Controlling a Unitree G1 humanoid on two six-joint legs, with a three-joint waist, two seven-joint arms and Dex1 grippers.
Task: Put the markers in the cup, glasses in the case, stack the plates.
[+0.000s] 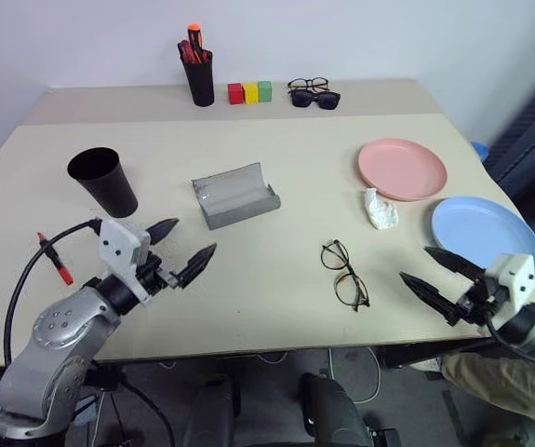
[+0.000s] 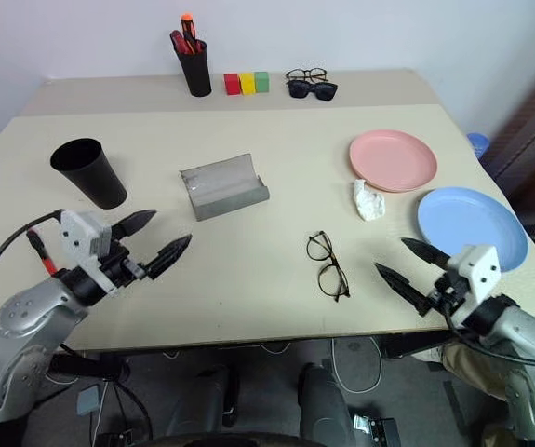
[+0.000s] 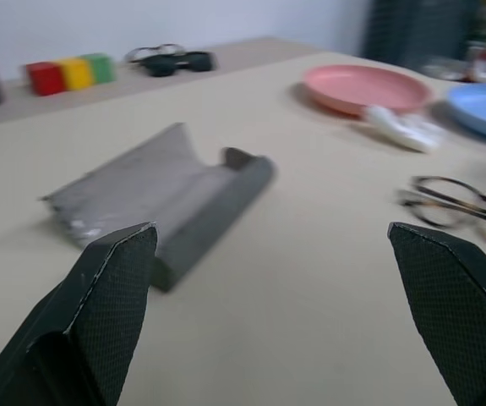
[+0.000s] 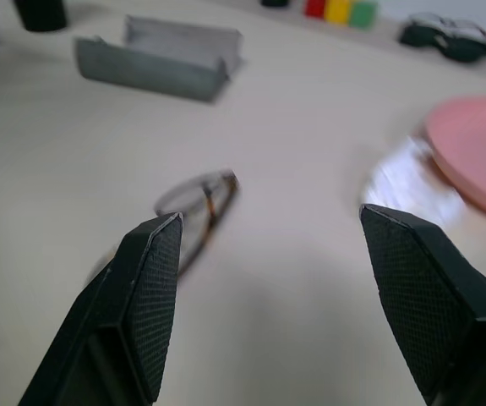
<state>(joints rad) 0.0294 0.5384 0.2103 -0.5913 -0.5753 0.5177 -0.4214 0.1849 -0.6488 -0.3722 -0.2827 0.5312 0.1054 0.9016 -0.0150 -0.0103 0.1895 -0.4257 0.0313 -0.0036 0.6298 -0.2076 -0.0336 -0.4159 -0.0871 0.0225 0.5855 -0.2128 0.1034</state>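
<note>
**Both grippers low at the near edge, nothing held**

Plainly, the head views take in the whole beige table (image 1: 276, 158): the slim red marker (image 1: 55, 261) lies at the near left edge beside the left arm, and the tapered matte black cup (image 1: 104, 182) stands upright just beyond it. The wrist views add close detail: the left wrist view looks over the grey case (image 3: 162, 190), lying open like a shallow trough, while the right wrist view looks at the thin wire-frame glasses (image 4: 196, 207) lying flat on bare tabletop.

The left gripper (image 1: 181, 250) has its black fingers spread wide and empty; the right gripper (image 1: 439, 275) likewise stands parted, gripping nothing. Wide open table lies between the case and the glasses (image 1: 345, 273).

The salmon plate (image 1: 402, 169) and the light blue plate (image 1: 484, 231) sit side by side, unstacked, the blue one near the right edge. A crumpled white scrap (image 1: 380, 209) (paper, perhaps) lies just beside the pink rim. Along the far side stand a pen holder (image 1: 198, 79), coloured blocks (image 1: 249, 92) and sunglasses (image 1: 314, 97).
</note>
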